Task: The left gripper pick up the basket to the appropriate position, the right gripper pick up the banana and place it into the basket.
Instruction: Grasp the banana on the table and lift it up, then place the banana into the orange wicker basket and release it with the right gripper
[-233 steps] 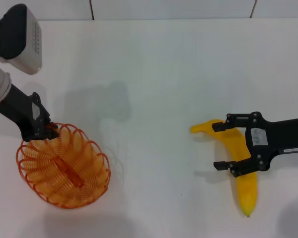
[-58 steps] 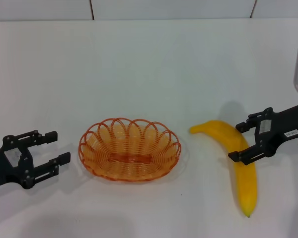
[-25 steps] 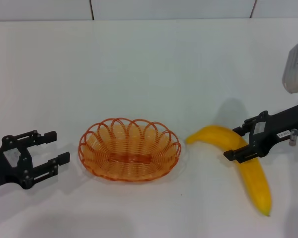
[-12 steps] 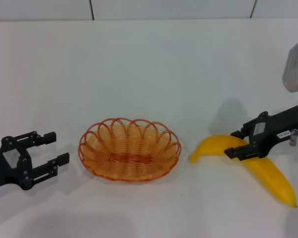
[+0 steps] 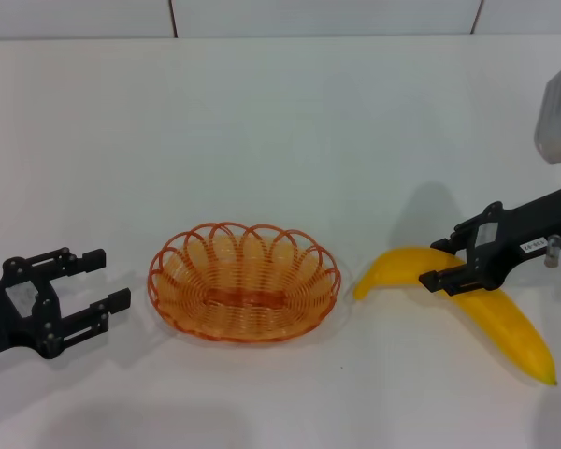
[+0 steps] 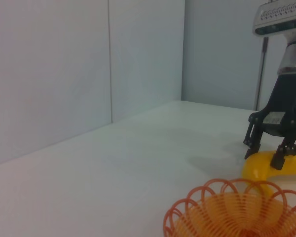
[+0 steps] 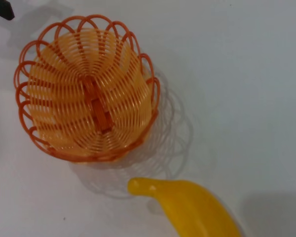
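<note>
the right gripper (image 5: 449, 266), near the tabletop's right edge, grasps the banana (image 5: 486, 304) near its middle, a little toward its shorter end. the long heavy end may swing or slip and miss the basket (image 5: 244, 281). the left gripper (image 5: 101, 278) rests released beside the basket.

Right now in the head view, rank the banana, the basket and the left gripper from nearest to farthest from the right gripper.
1. banana, clamped in the right gripper, robot's right.
2. basket, centre of the table.
3. left gripper, open, far left beside the basket.
</note>
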